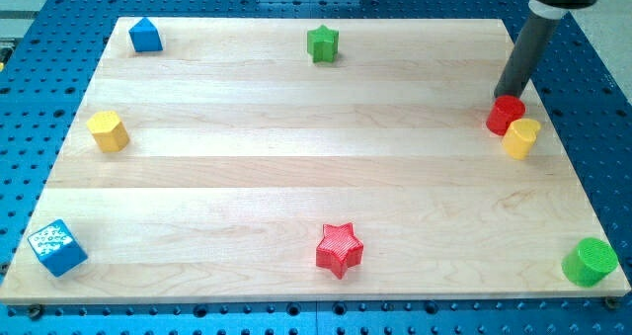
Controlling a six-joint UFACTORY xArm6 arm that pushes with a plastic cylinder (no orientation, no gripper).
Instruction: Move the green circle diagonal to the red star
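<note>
The green circle (pixel 591 262), a short green cylinder, sits at the board's bottom right corner. The red star (pixel 340 249) lies near the bottom edge, at the middle of the view. My tip (pixel 504 96) is at the right side of the board, touching the top edge of a red cylinder (pixel 506 115). It is far above the green circle and far to the right of the red star.
A yellow heart-shaped block rests against the red cylinder's lower right. A green star (pixel 322 43) is at top centre, a blue house-shaped block (pixel 146 36) at top left, a yellow hexagonal block (pixel 108 130) at left, a blue cube (pixel 56 247) at bottom left.
</note>
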